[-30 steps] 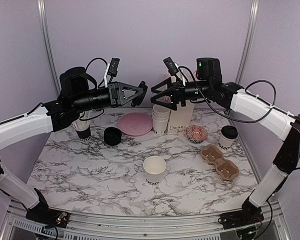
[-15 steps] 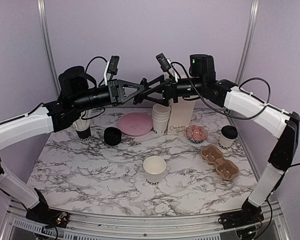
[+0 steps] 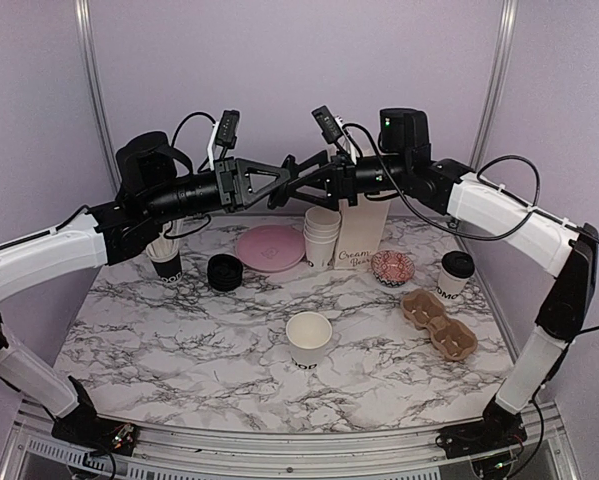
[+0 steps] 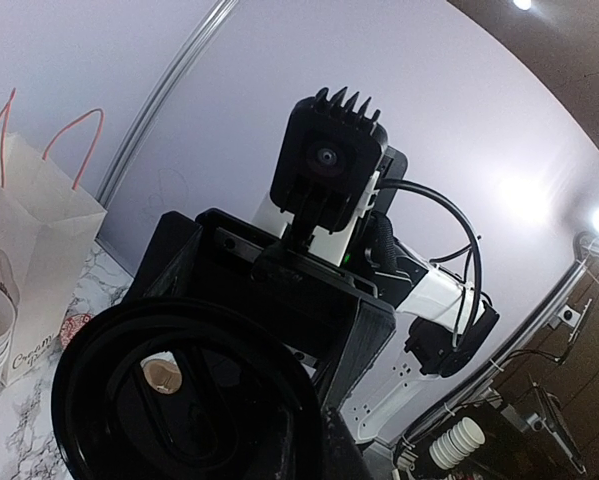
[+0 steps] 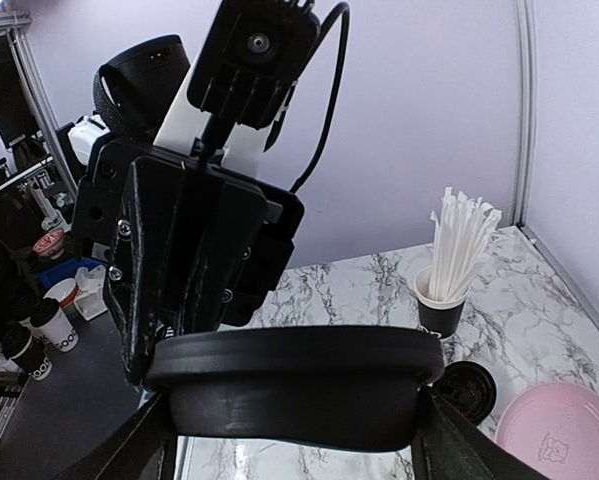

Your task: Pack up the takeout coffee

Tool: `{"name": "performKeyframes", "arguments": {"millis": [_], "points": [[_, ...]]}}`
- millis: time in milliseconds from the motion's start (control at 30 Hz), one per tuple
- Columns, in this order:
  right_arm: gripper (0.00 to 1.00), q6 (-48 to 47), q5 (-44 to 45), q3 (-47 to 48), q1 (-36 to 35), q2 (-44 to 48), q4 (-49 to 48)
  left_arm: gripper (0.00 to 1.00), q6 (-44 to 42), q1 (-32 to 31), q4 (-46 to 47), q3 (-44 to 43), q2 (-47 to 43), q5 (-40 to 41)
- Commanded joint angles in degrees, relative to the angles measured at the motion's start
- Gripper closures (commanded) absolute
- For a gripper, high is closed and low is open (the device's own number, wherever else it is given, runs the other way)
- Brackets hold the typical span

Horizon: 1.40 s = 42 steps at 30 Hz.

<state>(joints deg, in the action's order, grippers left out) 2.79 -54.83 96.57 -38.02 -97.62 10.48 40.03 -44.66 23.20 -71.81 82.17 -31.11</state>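
top external / change: the right gripper (image 3: 301, 184) has moved left since a second ago. The gap that separated it from the left gripper (image 3: 282, 183) is closed, and the two meet tip to tip in the upper centre of the frame, high above the table (image 3: 179, 340).
top external / item at the junction: too small and dark to identify in this view.
top external / takeout coffee: one lidded cup (image 3: 456, 272) stands at the right of the frame, just behind the cardboard cup carrier (image 3: 439, 323). The carrier holds no cup, and neither gripper is near either item.
top external / open cup: a lidless lettered cup (image 3: 309, 338) stands at lower centre.
left wrist / left jaws: clenched on a black dome lid (image 4: 179, 400) at the lower left of the frame. The right arm's wrist camera (image 4: 329, 165) faces it from directly behind.
right wrist / right jaws: the fingers (image 5: 144, 445) flank the same lid (image 5: 294, 385) and touch its rim on both sides, so they are grasping it. The left gripper's clamp sits on the upper left of the rim.
right wrist / background: cup of straws (image 5: 447, 290) at right, pink plate (image 5: 559, 435) at lower right.
meaning for the task: judged to be a lid handover in mid-air, with both grippers on the lid. The left jaws must let go before the lid can travel. The lid is probably meant for the open cup. Loading of the carrier has not begun.
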Motion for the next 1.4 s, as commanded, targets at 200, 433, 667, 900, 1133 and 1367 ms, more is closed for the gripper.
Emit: {"name": "performKeyframes", "arguments": {"millis": [200,433,667,900,1133,1367], "points": [[0.36,-1.66,-2.15,-0.05,-0.31,0.27,-1.25,0.89,0.22,-0.37,2.86,-0.83,0.90,-0.53],[0.38,-7.45,0.16,-5.02,1.03,3.47,2.04,0.44,-2.47,-0.03,-2.59,1.13,-0.99,2.01],[0.38,-25.82,5.41,-10.85,3.69,8.84,17.53,0.22,-16.50,0.00,-24.61,2.49,-6.98,16.34],[0.38,-44.69,14.10,-9.66,1.89,9.22,38.32,0.27,-22.90,-0.04,-35.57,7.96,-8.57,27.99],[0.38,-51.17,24.34,-7.21,-2.36,7.00,47.58,0.29,-21.32,-0.91,-36.13,14.31,-6.25,27.33],[0.38,-51.74,30.07,-3.54,-6.20,2.44,52.44,0.30,-20.54,-3.03,-33.65,18.37,-3.04,27.08]]}}
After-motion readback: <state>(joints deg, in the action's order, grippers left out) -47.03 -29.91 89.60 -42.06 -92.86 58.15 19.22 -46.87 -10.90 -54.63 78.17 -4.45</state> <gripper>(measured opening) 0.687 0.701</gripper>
